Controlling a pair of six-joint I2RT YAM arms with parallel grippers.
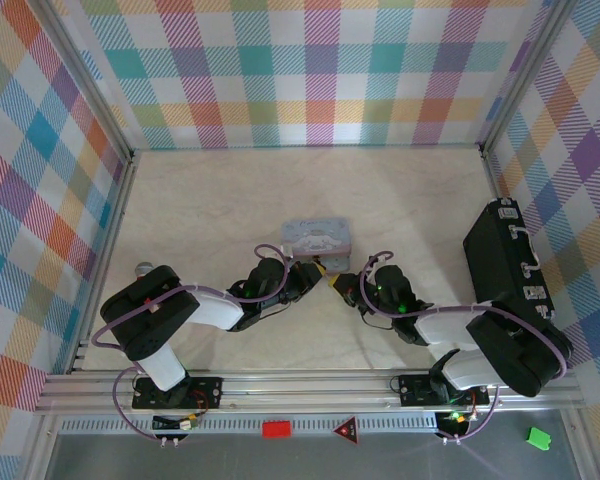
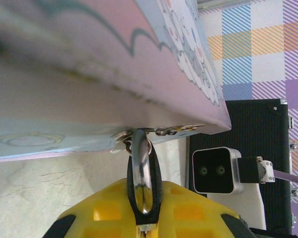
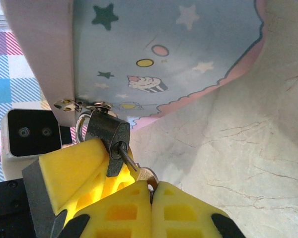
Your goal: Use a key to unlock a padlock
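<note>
Right gripper (image 3: pixel 150 191) pinches the key (image 3: pixel 129 158) by its head, blade inside the padlock (image 3: pixel 105 131). The left gripper (image 2: pixel 144 206) clamps the padlock, its shackle hooked on the tin (image 3: pixel 188 59).

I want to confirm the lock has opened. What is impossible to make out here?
- Right wrist view: key head mostly buried in the right gripper, tip inside the padlock.
- Left wrist view: the left gripper hides most of the padlock body; the tin is blurred.
- Top view: padlock and key too small.
</note>
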